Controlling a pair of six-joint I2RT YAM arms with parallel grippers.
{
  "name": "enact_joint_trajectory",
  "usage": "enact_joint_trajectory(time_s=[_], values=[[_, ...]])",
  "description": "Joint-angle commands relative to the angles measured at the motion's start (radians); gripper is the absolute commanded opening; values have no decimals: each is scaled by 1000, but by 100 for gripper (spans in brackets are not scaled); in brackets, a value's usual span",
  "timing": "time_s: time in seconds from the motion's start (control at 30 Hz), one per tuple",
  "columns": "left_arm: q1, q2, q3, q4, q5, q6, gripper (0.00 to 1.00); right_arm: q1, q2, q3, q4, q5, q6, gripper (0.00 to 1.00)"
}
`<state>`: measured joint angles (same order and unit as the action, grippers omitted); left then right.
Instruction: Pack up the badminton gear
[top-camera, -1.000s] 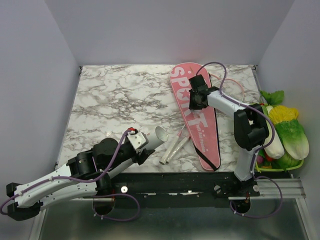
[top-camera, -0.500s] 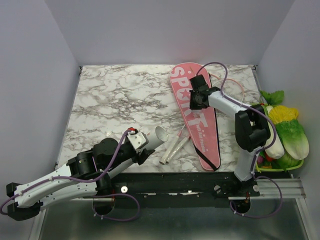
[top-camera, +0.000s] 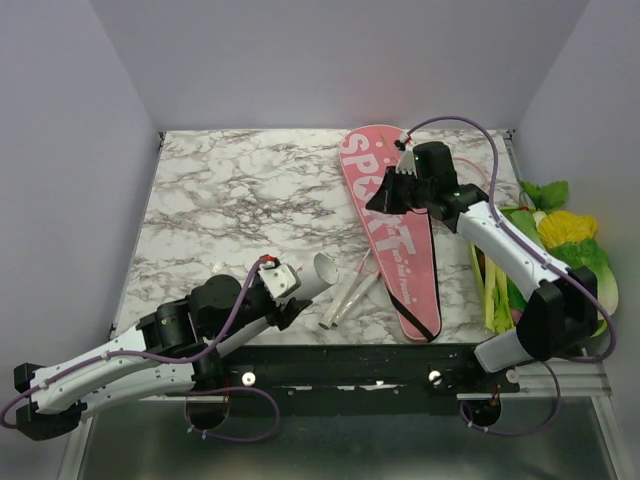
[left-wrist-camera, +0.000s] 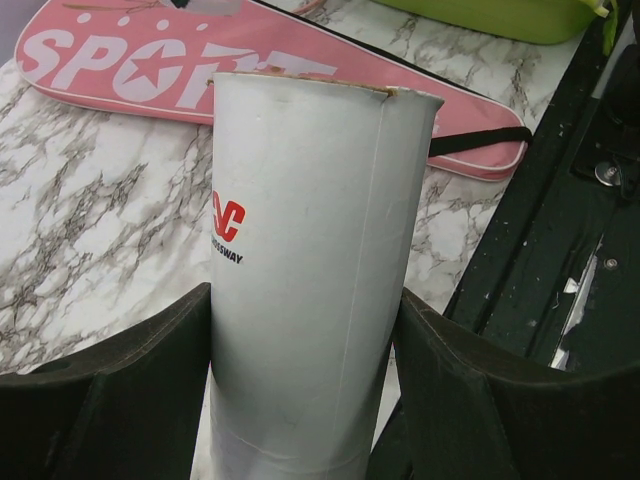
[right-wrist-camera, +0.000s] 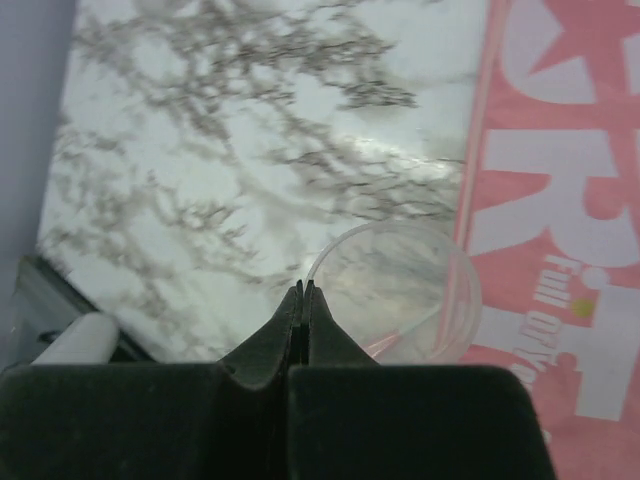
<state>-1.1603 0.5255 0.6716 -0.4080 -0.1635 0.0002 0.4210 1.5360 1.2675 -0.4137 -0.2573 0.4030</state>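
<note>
My left gripper is shut on the long white tube, its open end pointing toward the pink "SPORT" bag. The bag lies flat at centre right and also shows in the left wrist view. Two slim racket handles lie beside the bag's narrow end. My right gripper is shut on the rim of a clear round lid, held above the bag's left edge. In the top view this gripper hovers over the bag's wide end.
A green basket of green and yellow toy vegetables stands at the table's right edge. The black mounting rail runs along the near edge. Grey walls close the table on three sides.
The right arm has risen and swung its elbow out to the right, the gripper staying over the bag's wide end with the lid. The left arm with the tube has barely moved.
</note>
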Motion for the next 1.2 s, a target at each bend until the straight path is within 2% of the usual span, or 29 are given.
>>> enact_joint_trajectory(time_s=[0.0,0.17,0.37,0.8,1.17], values=[[2,18,13,-3,42,-101,0,45,-126,-52,110,-347,-4,0],[2,25,11,3,67,-98,0,136,-292,-77,118,-499,-10,0],[2,22,11,9,93,-100,0,271,-416,-92,115,-543,-6,1],[2,-32,-7,61,216,-103,0,435,-473,-187,210,-570,26,1],[2,-35,-6,57,225,-101,0,501,-456,-212,254,-547,42,1]])
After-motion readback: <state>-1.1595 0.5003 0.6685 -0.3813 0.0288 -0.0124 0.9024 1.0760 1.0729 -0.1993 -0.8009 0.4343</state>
